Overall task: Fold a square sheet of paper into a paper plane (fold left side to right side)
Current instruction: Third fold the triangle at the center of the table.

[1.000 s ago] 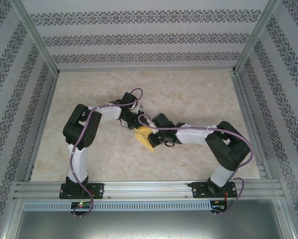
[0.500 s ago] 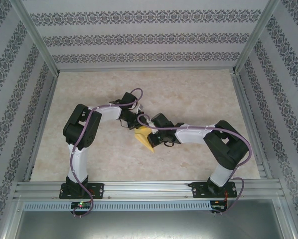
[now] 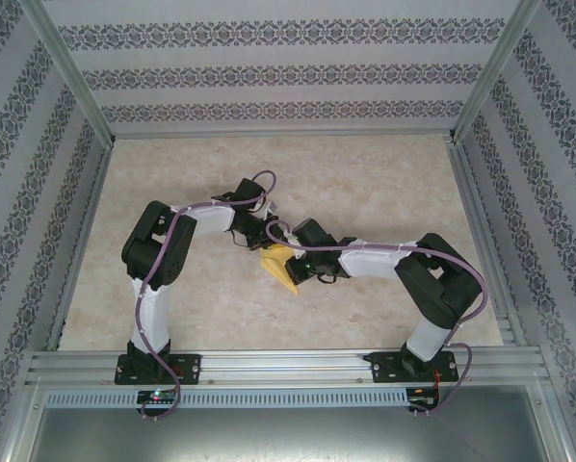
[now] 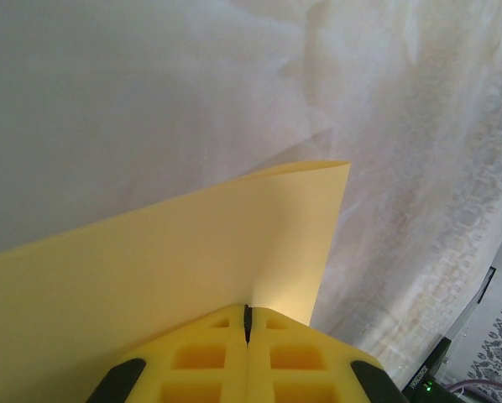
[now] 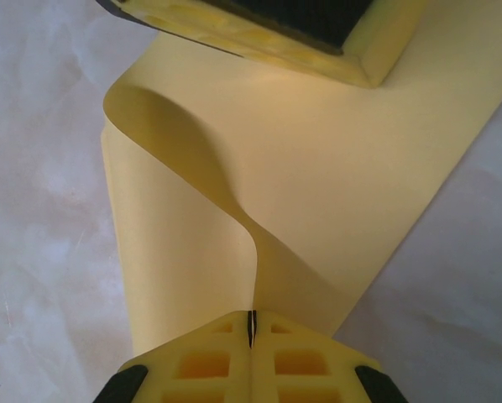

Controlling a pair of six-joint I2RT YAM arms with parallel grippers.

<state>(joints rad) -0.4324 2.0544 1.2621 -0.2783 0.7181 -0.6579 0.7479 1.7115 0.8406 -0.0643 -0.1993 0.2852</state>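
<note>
The yellow square sheet of paper (image 3: 282,269) rests between both grippers on the middle of the table, bent. My left gripper (image 3: 267,244) is shut on one edge of it. In the left wrist view the paper (image 4: 175,260) rises as a curved wall from the closed left gripper (image 4: 248,317). My right gripper (image 3: 301,270) is shut on the opposite edge. In the right wrist view the paper (image 5: 335,185) twists into an S-shaped curl from the right gripper (image 5: 252,326) up to the left gripper's yellow fingers (image 5: 318,38).
The beige marbled table (image 3: 365,183) has aluminium rails on its left, right and near sides, and patterned walls behind. Both arms are folded inward, their wrists close together at the centre. Purple cables loop over each arm.
The right gripper has not moved. Both grips on the paper are unchanged.
</note>
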